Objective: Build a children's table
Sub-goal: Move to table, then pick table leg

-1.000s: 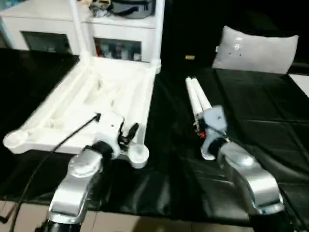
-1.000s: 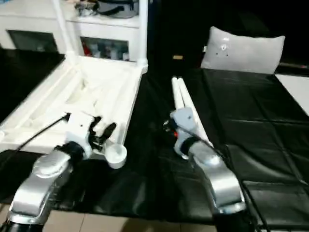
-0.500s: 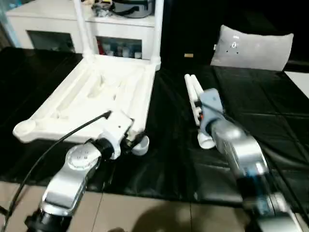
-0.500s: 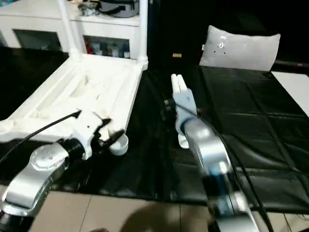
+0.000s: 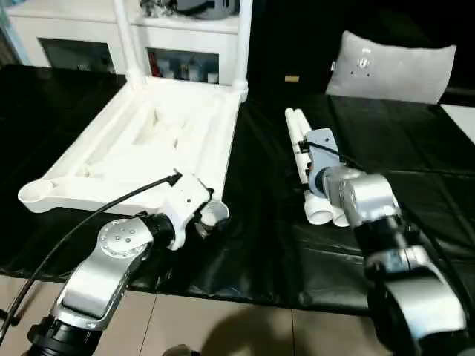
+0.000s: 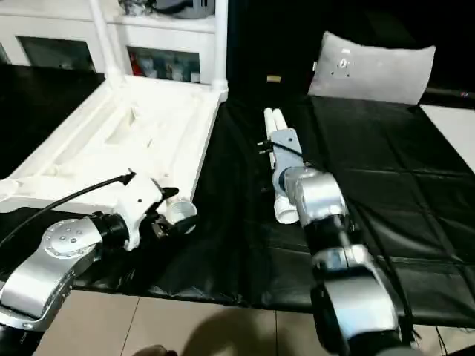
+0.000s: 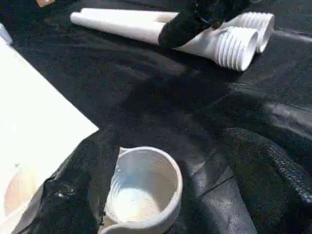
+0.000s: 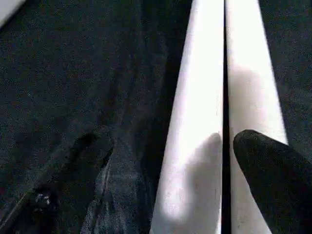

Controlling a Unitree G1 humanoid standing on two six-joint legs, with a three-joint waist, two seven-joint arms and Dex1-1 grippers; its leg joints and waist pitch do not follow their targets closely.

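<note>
The children's table tabletop lies upside down on the black mat, ribbed side up, at the left. Two legs stand upright in its far corner sockets. Two more legs lie side by side on the mat at the centre, flared ends towards me. My left gripper is open at the near right corner socket, which sits between its fingers. My right gripper hangs open low over the lying legs, one finger above the second leg.
A white cabinet with glass doors stands behind the tabletop. A grey pillow rests at the back right. The black mat ends near me at beige floor. A black cable runs along my left arm.
My left fingers have spread wider and dropped beside the near corner socket. The right gripper has moved farther along the lying legs as its forearm swung. The camera has shifted slightly.
</note>
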